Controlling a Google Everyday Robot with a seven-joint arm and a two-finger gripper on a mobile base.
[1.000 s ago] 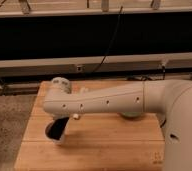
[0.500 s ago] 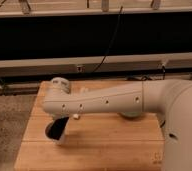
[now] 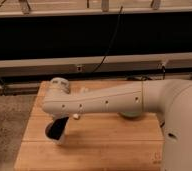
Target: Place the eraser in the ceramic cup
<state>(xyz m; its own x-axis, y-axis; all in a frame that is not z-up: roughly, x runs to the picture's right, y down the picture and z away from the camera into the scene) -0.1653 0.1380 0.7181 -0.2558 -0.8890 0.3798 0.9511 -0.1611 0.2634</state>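
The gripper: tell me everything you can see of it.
The gripper hangs as a dark, blackish piece below the white wrist joint at the end of the robot arm. It points down over the left part of the wooden table, well above the surface. Any contact with the table or any held object cannot be made out.

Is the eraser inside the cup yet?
I can't tell. The white arm stretches over the wooden table, and its dark pincer hangs well above the table's left side. No eraser shows, and no cup is clearly visible, so nothing looks finished; the drop into the cup seems left.
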